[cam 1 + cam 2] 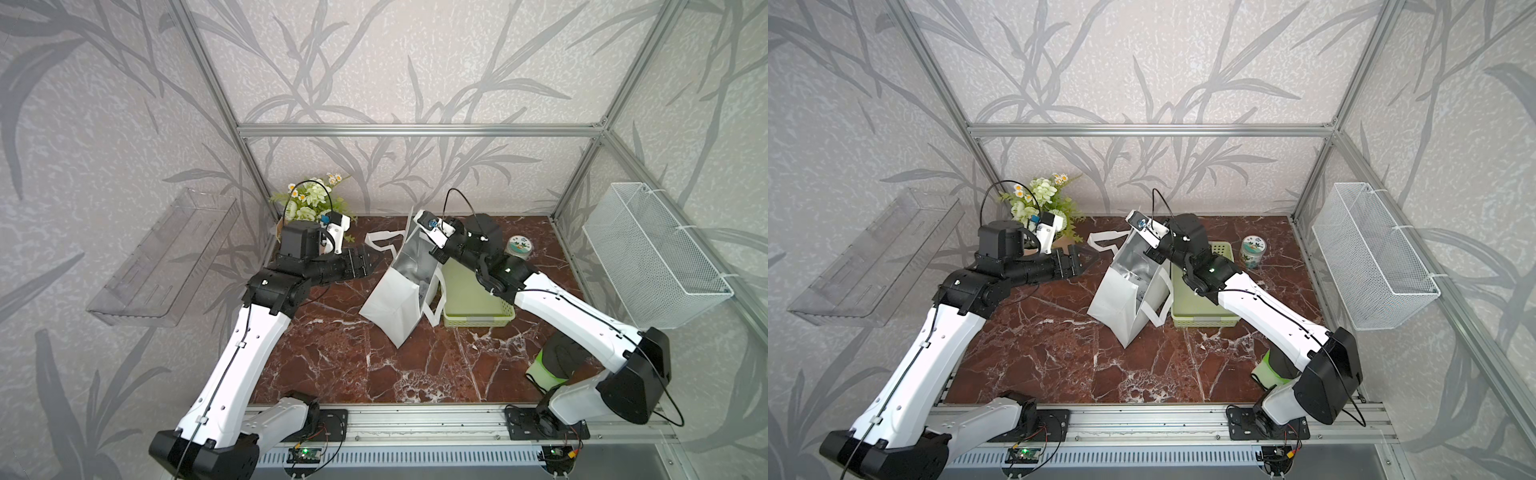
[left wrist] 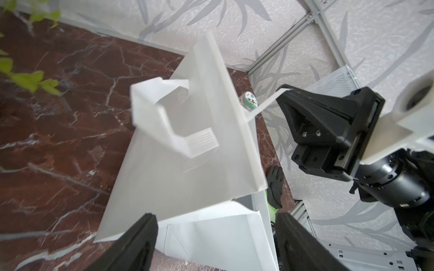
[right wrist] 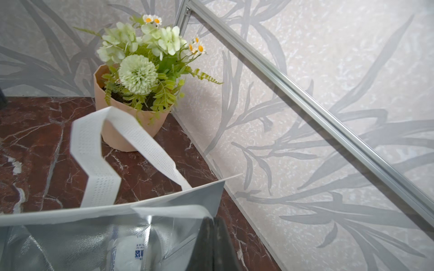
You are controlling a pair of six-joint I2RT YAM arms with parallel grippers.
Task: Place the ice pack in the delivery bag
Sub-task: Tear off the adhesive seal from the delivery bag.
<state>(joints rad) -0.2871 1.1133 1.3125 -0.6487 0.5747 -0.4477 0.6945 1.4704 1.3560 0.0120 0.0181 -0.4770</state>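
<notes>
The delivery bag stands tilted mid-table in both top views, a white tote with its mouth open and silver lining showing. The ice pack, a white pouch with blue print, lies inside on the foil, and is dimly seen deep in the bag from above. My right gripper is shut on the bag's upper rim, holding that side up. My left gripper is open, left of the bag and apart from it, with nothing between its fingers. One loop handle hangs near it.
A green plastic basket sits just right of the bag, under my right arm. A round printed tin stands at the back right. A potted flower bunch fills the back left corner. A black and green glove lies front right.
</notes>
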